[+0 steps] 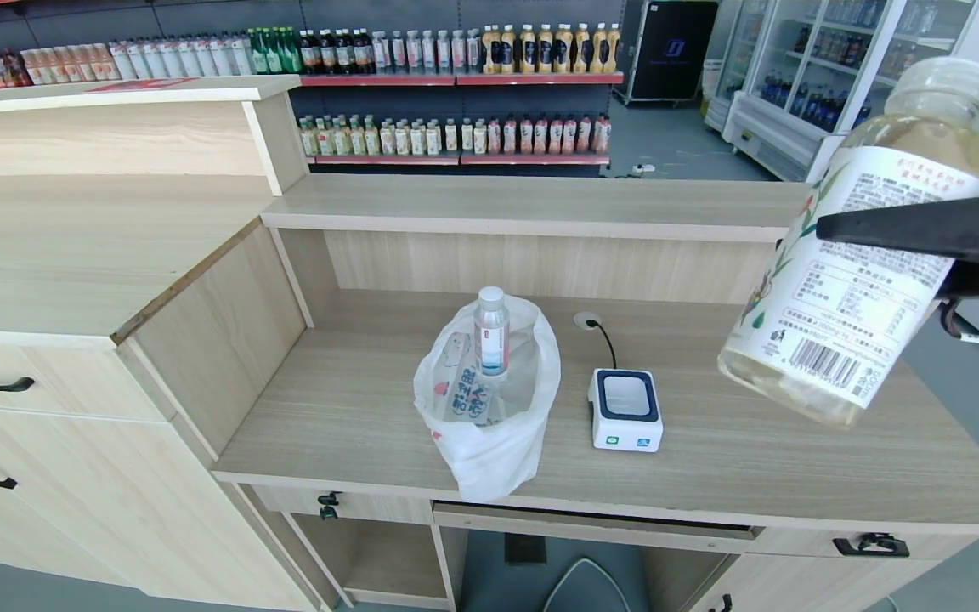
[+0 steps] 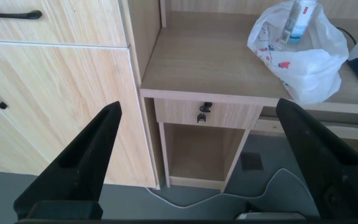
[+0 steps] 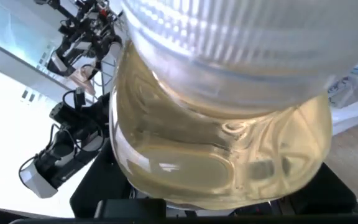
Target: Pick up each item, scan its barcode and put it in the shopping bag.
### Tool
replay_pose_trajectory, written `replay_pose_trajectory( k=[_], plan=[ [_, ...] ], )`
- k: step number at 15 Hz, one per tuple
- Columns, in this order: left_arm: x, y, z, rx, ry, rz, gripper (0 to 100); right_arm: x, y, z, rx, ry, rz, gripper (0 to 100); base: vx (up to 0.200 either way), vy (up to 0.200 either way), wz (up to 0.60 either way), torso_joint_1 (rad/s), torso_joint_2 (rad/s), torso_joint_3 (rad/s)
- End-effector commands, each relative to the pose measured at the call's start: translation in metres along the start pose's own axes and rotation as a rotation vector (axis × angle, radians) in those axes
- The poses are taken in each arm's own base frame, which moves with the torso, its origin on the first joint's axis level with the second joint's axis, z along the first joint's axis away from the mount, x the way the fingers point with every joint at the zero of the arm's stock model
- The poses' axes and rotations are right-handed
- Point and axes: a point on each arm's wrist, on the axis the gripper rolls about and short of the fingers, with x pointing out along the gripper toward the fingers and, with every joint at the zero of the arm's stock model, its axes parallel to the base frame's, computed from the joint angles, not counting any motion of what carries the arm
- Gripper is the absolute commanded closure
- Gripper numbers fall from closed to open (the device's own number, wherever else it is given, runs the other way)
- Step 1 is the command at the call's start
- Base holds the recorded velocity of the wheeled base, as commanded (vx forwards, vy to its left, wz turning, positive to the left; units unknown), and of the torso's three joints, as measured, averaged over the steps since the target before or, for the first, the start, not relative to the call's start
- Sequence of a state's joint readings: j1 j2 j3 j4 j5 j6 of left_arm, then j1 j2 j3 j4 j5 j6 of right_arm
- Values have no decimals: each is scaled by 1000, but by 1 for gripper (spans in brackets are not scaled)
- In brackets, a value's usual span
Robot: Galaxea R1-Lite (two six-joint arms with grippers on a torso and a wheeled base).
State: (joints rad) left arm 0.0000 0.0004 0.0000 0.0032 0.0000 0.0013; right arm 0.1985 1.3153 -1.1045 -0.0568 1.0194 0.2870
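While the wooden counter (image 1: pixel 353 399) is spreading across the middle of the scene, we are holding our left gripper (image 2: pixel 199 111) out off its near left corner, fingers spread wide apart with nothing between them. The white plastic shopping bag (image 1: pixel 489 442) is standing open around the counter's middle, toward the near edge. Raised at the right of the scene, our right gripper (image 1: pixel 880 231) is clamping a large bottle (image 1: pixel 855 289) of pale yellow drink around its label. That bottle is tilting, cap up and to the right, base down and to the left, with its barcode facing us low on the label. The scanner (image 1: pixel 625 408), a small white box with a dark-rimmed window, is sitting just right of the bag, its black cable running to a hole farther back. A smaller clear bottle (image 1: pixel 491 336) with a white cap is standing upright inside the bag, its neck poking above the rim.
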Motion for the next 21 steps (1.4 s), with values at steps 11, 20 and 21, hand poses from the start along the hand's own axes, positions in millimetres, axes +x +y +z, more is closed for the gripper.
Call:
replay_pose_trajectory(
  k=[11, 20, 21],
  plan=[
    [0, 0, 0, -1, -1, 0, 0, -6, 59, -31, 6, 95, 174, 100, 0, 0, 0, 0, 0, 0],
    [0, 0, 0, 0, -1, 0, 0, -4, 46, -44, -7, 106, 97, 100, 0, 0, 0, 0, 0, 0],
    [0, 0, 0, 0, -1, 0, 0, -4, 46, -44, -8, 105, 98, 100, 0, 0, 0, 0, 0, 0]
  ],
)
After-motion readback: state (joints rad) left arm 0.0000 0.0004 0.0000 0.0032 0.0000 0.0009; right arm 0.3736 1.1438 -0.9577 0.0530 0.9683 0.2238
